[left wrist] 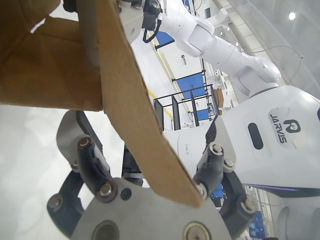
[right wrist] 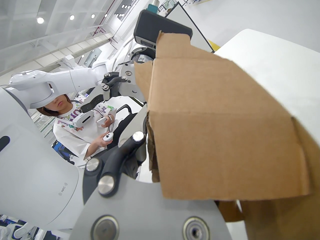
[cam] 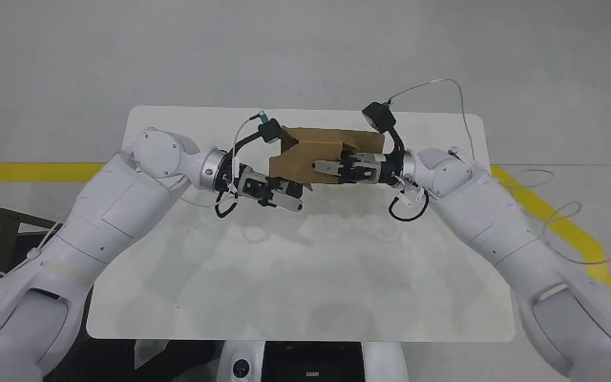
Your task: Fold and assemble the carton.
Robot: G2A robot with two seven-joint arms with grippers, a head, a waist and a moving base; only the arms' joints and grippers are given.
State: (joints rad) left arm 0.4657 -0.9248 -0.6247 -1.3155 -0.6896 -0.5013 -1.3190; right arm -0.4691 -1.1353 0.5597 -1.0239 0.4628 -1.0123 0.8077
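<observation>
Item under inspection: one brown corrugated carton (cam: 310, 148), partly erected, with its end flaps unfolded. It sits over the far half of the white surface (cam: 305, 286), near the far edge and about midway between the left and right edges. It cannot be determined whether its underside touches the surface.

Right pincer (cam: 325, 168): engaged at the carton's right end and pinching one wall panel. In the left wrist view, one of its fingers (left wrist: 88, 41) lies flat against the panel's inner face, while the rest of the mechanism stands on the other side of the cardboard.

Left pincer (cam: 286, 196): positioned at the carton's near left corner, spread wide. A long loose flap (left wrist: 130, 96) runs between its two fingers (left wrist: 66, 136) without being clamped, and there is a visible gap to the finger on either side.

Carton condition: the creases are sharp and the panel faces plain. In the right wrist view a notched flap stands up at the end facing the left arm. The open interior shows in the left wrist view, with daylight visible through a gap at one inner corner.
</observation>
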